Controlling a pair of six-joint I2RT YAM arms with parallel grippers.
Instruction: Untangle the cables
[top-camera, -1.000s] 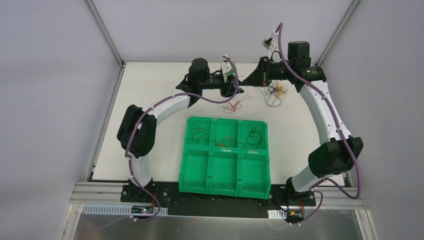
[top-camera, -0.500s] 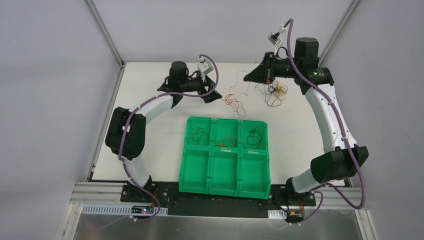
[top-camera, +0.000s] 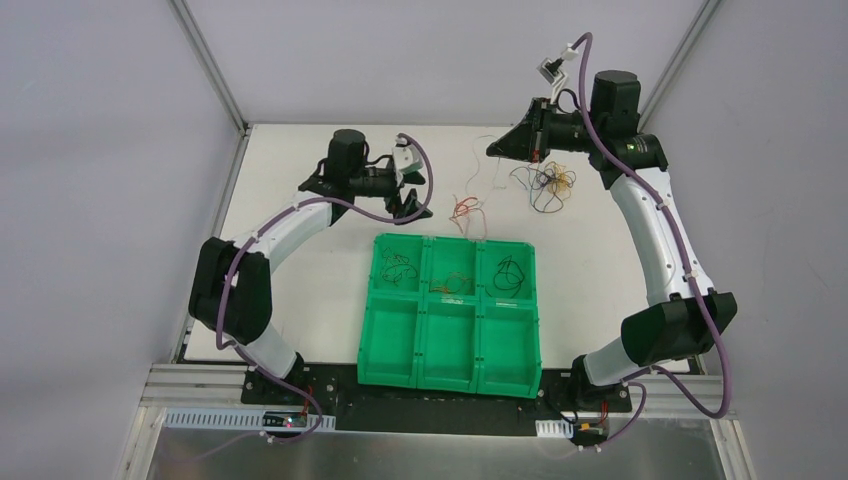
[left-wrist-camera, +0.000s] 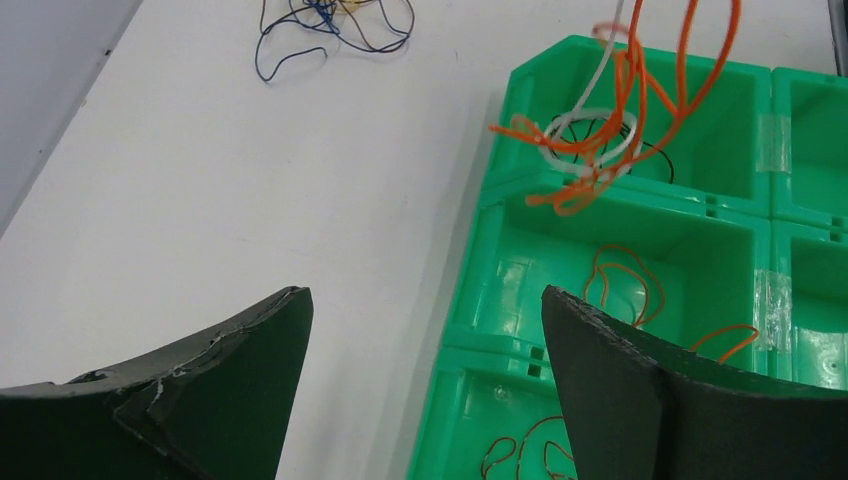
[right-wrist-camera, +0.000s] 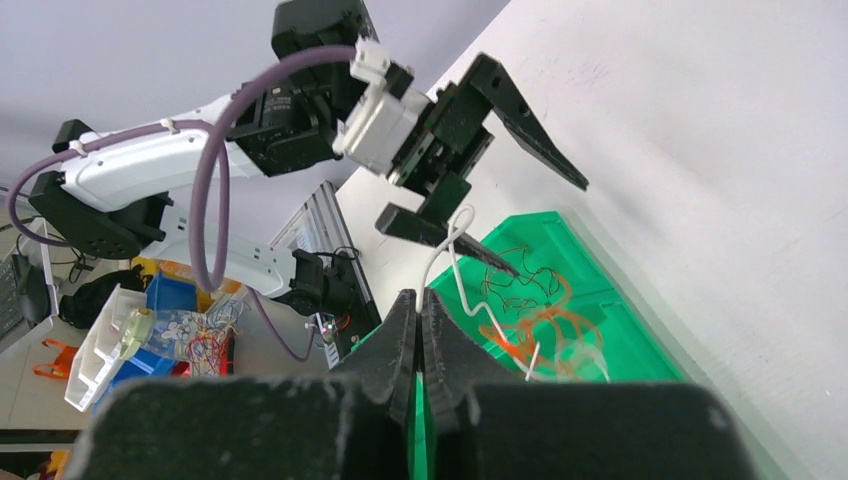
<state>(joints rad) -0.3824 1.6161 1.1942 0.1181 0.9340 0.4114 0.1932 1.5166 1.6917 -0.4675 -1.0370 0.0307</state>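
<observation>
My right gripper (top-camera: 494, 150) is shut on a thin white cable (top-camera: 474, 168), held above the far side of the table. An orange-red cable (top-camera: 465, 214) dangles looped on that white one; in the left wrist view the orange cable (left-wrist-camera: 640, 90) and the white cable (left-wrist-camera: 585, 125) swing over the green tray. A small tangle of dark, blue and yellow cables (top-camera: 548, 184) lies on the table below the right wrist. My left gripper (top-camera: 411, 202) is open and empty, left of the hanging pair. Its fingers (left-wrist-camera: 250, 350) stand wide apart over the tray's edge.
A green six-compartment tray (top-camera: 420, 340) sits mid-table. Its back row holds a dark cable (top-camera: 397, 268), an orange one (top-camera: 452, 283) and a black one (top-camera: 508, 272). Grey walls and metal posts close in the table.
My left gripper opened, let go of the cable and drew back to the left. The orange-red cable now hangs from the white one, which the right gripper lifted slightly.
</observation>
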